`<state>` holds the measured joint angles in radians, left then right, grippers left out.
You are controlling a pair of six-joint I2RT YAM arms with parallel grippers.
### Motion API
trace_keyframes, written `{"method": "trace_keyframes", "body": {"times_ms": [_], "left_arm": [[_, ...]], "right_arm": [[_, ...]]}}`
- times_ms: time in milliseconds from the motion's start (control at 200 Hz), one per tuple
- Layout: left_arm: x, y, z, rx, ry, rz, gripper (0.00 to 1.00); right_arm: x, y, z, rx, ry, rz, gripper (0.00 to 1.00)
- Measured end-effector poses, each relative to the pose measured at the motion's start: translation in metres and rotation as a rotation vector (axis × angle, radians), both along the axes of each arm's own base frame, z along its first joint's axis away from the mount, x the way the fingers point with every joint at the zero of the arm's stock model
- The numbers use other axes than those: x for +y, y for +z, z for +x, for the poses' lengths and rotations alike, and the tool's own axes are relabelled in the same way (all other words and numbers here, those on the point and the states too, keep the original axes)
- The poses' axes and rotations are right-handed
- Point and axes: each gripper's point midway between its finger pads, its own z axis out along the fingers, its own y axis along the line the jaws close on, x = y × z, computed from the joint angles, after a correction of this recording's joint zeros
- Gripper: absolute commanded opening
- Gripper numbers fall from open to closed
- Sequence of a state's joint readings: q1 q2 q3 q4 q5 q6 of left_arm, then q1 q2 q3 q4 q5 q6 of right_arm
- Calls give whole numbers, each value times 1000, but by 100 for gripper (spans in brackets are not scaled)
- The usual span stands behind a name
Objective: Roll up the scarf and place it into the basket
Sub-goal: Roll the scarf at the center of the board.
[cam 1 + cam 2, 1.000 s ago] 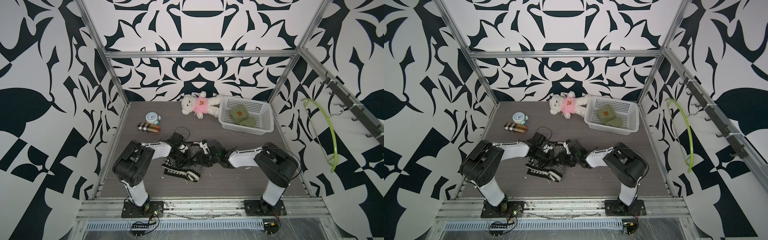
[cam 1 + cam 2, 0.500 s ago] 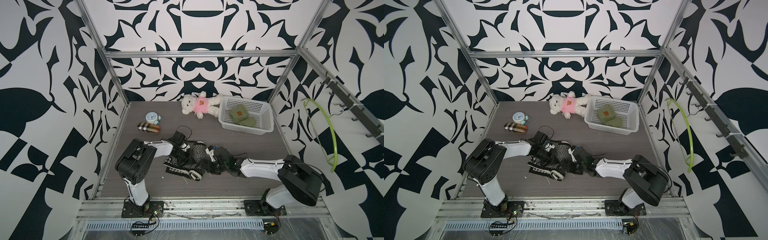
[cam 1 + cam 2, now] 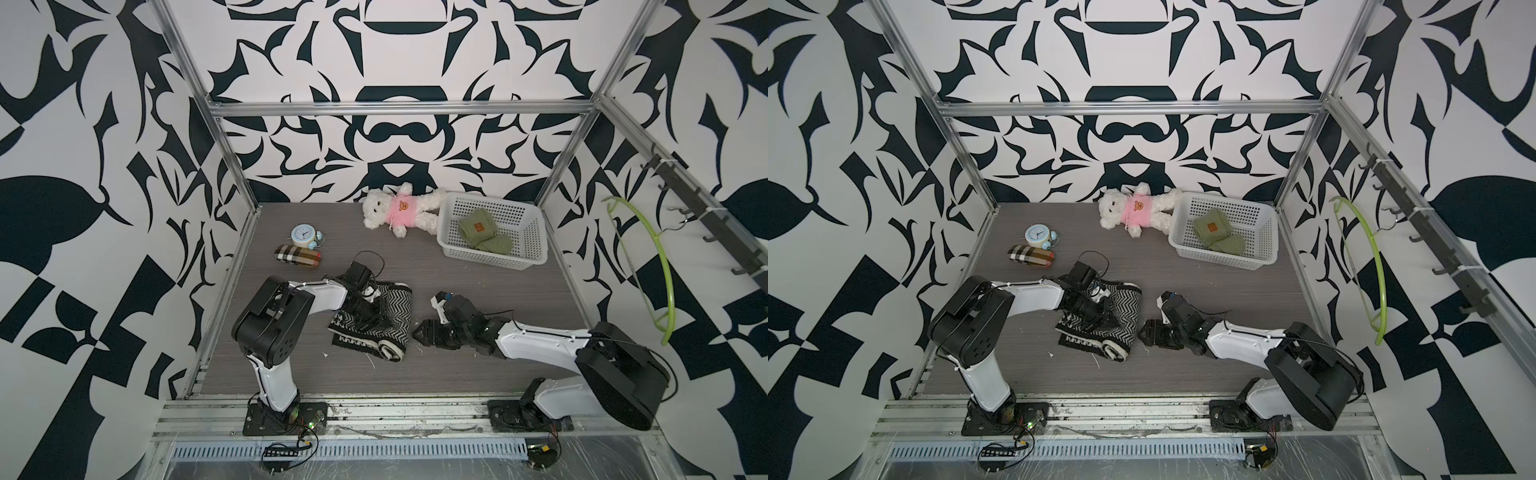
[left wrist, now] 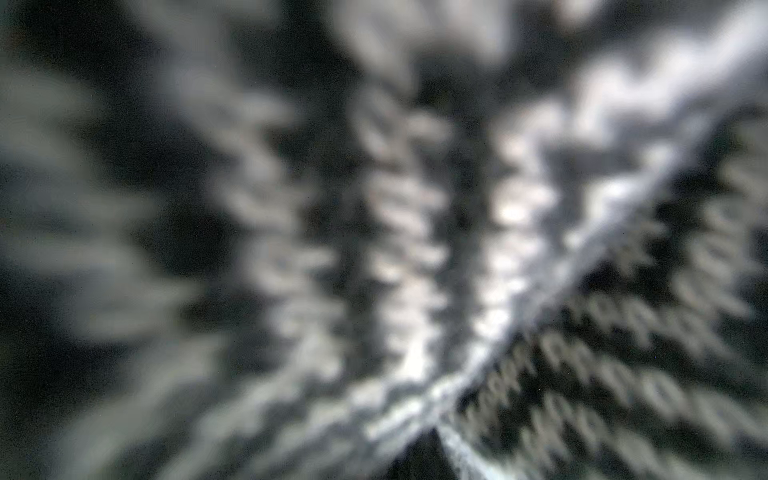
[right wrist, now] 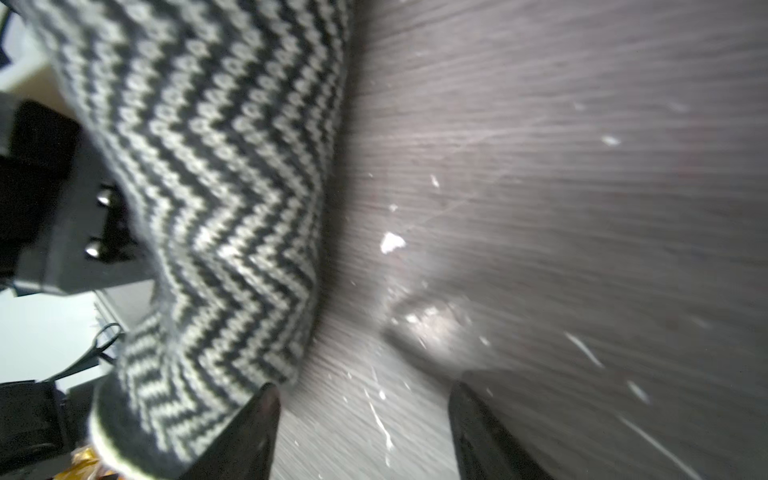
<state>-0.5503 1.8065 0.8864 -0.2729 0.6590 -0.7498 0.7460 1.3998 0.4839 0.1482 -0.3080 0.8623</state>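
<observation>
The scarf, a black-and-white zigzag knit, lies partly rolled on the table's middle. My left gripper is buried in its folds, shut on the scarf. The left wrist view shows only blurred scarf knit. My right gripper lies low on the table just right of the scarf, open with only bare table between its fingers. In the right wrist view my right gripper sits beside the scarf's end. The white basket stands at the back right.
A green knit piece lies in the basket. A white teddy bear lies against the basket's left end. An alarm clock and a plaid pouch sit at the back left. A green hanger hangs on the right wall.
My right gripper has let go of the scarf and drawn back to the right, its arm stretched low. The scarf still lies much as before under my left gripper.
</observation>
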Motion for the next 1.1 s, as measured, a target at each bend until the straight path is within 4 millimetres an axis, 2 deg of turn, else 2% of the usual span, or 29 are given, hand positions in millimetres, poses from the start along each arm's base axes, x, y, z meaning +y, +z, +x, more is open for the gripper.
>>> {"method": "trace_keyframes", "body": {"times_ms": [155, 275, 335, 410, 450, 610, 765, 930, 1005, 1100], "left_arm": [[0, 0, 1, -1, -9, 5, 0], [0, 0, 0, 2, -13, 7, 0], [0, -1, 0, 3, -14, 8, 0], [-1, 0, 1, 7, -15, 9, 0], [-1, 0, 1, 10, -15, 13, 0], [1, 1, 3, 9, -10, 23, 0], [3, 5, 4, -13, -13, 52, 0], [9, 17, 6, -56, -13, 97, 27], [13, 27, 8, -87, -5, 110, 33], [17, 39, 11, -123, 5, 120, 34]], "right_arm": [[17, 0, 17, -30, 14, 60, 57], [30, -2, 25, -36, 29, 110, 45], [35, -4, 28, -29, 31, 132, 35], [41, -9, 29, -21, 45, 154, 8], [43, -12, 29, -11, 46, 165, 0], [44, -11, 30, 2, 34, 200, 0], [37, -4, 24, 16, 32, 122, 0], [28, 5, 19, 77, 58, -66, 0], [19, 8, 17, 110, 70, -161, 0], [2, 6, 10, 167, 89, -288, 0]]}}
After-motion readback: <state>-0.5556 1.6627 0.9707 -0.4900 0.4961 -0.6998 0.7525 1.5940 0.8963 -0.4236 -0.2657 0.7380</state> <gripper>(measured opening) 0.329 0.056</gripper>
